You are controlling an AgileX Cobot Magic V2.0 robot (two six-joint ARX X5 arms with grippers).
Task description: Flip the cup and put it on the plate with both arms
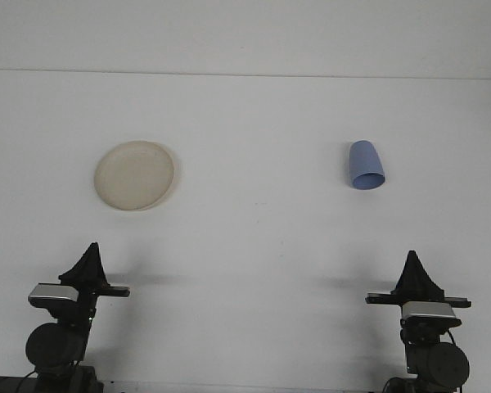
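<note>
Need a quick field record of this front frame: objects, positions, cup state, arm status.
surface: white table
plate: beige round plate, left half of table, nothing on it
cup: blue cup, right half, apart from plate, appears to lie on its side with the wider end toward the camera
left hand: near front edge, left side, holding nothing, far from plate
right hand: near front edge, right side, holding nothing, far from cup
task progress: cup not yet grasped or on plate

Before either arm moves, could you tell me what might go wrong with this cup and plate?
The blue cup lies on its side, so a glancing touch from the right gripper could roll it away. The plate sits far across the table near the left gripper, so a handover could drop the cup.
</note>
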